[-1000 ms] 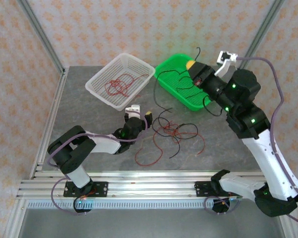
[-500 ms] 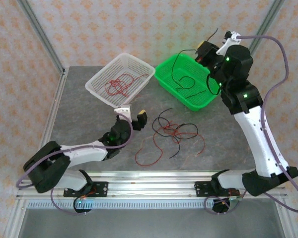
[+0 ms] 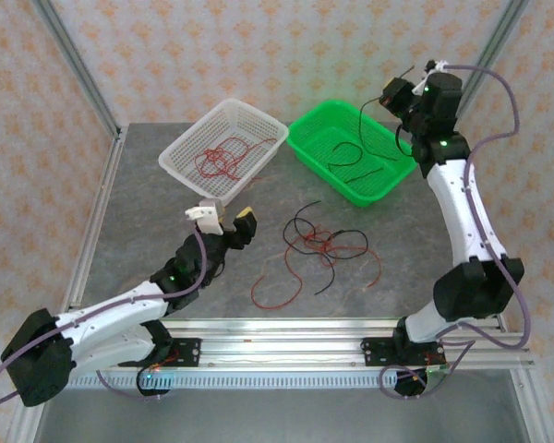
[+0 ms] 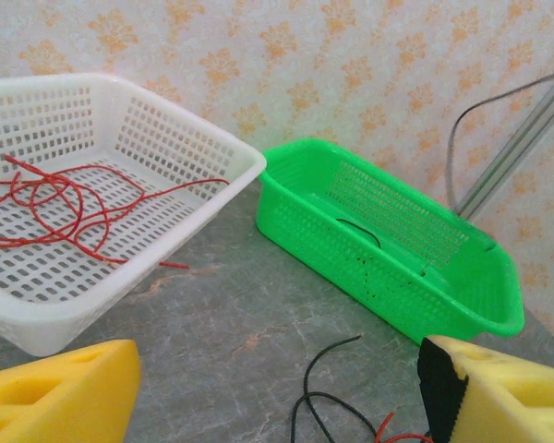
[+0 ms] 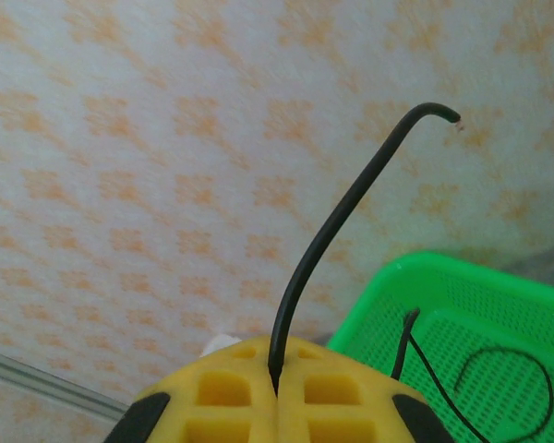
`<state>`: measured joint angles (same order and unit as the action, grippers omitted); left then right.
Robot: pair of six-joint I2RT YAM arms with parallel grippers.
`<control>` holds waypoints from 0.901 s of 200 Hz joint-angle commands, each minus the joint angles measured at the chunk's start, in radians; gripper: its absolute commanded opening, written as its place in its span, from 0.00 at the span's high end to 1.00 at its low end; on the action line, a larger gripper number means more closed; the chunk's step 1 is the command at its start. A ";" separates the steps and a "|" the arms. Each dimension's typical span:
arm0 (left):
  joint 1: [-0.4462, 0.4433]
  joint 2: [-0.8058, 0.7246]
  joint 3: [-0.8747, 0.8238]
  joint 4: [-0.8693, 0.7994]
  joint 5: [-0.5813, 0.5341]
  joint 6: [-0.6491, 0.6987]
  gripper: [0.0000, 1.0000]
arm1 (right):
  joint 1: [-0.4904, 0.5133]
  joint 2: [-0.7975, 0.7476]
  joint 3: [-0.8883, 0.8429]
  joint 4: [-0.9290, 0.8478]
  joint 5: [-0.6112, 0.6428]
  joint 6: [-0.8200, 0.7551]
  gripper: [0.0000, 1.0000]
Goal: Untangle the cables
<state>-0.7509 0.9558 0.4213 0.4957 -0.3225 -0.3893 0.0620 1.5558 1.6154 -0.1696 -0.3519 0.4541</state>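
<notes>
Two baskets sit at the far side of the table [image 3: 138, 217]: white basket [image 4: 102, 295] on the left, green basket [image 4: 351, 254] just beside it on the right.

White basket: holds red cables [image 3: 220, 159], several loose loops lying on its floor, one strand running up toward the right-hand wall.

Green basket: black cables [image 3: 346, 152] lie curled on its floor.

Mid-table: tangle [image 3: 319, 245] of red and black wires, crossed over one another. A black curl sits on its far side. A large red loop [image 3: 277, 288] trails off toward the near edge. The tangle lies on bare table, apart from both baskets, nearer the green one.

Right gripper [image 3: 397, 92]: raised high above the far right corner of the green basket. Yellow pads pressed together, pinching the held black cable [image 5: 332, 231]. A short end sticks up past the pads and bends over at the tip. The long part hangs in a curve from the claw down into the green basket.

Left gripper [image 3: 226, 220]: well above the table, just left of the tangle, pointing toward the baskets. Claw spread wide, nothing between the pads. In the left wrist view, black wire ends of the tangle show on the table between the two pads, closer to the right one.
</notes>
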 commanded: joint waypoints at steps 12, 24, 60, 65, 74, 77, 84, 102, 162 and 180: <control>-0.005 -0.069 -0.015 -0.106 -0.039 -0.012 0.20 | -0.011 0.047 -0.091 0.093 -0.048 0.022 1.00; -0.005 -0.085 -0.014 -0.122 -0.043 -0.014 0.20 | -0.011 0.076 -0.120 0.100 -0.057 0.014 1.00; -0.005 -0.117 -0.007 -0.153 -0.040 -0.023 0.20 | -0.011 0.190 -0.171 0.093 -0.099 0.001 1.00; -0.005 -0.120 -0.006 -0.158 -0.042 -0.023 0.20 | -0.011 0.206 -0.174 0.091 -0.102 0.000 1.00; -0.005 -0.123 -0.002 -0.167 -0.042 -0.024 0.20 | -0.011 0.232 -0.184 0.090 -0.102 -0.003 1.00; -0.005 -0.124 -0.001 -0.170 -0.041 -0.026 0.20 | -0.011 0.239 -0.186 0.090 -0.102 -0.003 1.00; -0.006 -0.126 0.001 -0.175 -0.042 -0.026 0.20 | -0.011 0.257 -0.189 0.088 -0.100 -0.006 1.00; -0.006 -0.130 0.007 -0.191 -0.042 -0.029 0.20 | -0.011 0.299 -0.189 0.077 -0.084 -0.017 1.00; -0.008 -0.143 0.043 -0.273 -0.020 -0.064 0.20 | -0.007 0.489 -0.012 -0.171 0.093 -0.105 0.94; -0.010 -0.143 0.059 -0.305 -0.014 -0.074 0.20 | 0.000 0.526 0.027 -0.220 0.141 -0.129 0.86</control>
<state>-0.7528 0.8295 0.4324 0.2539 -0.3477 -0.4347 0.0536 2.0491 1.5757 -0.2726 -0.3199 0.3859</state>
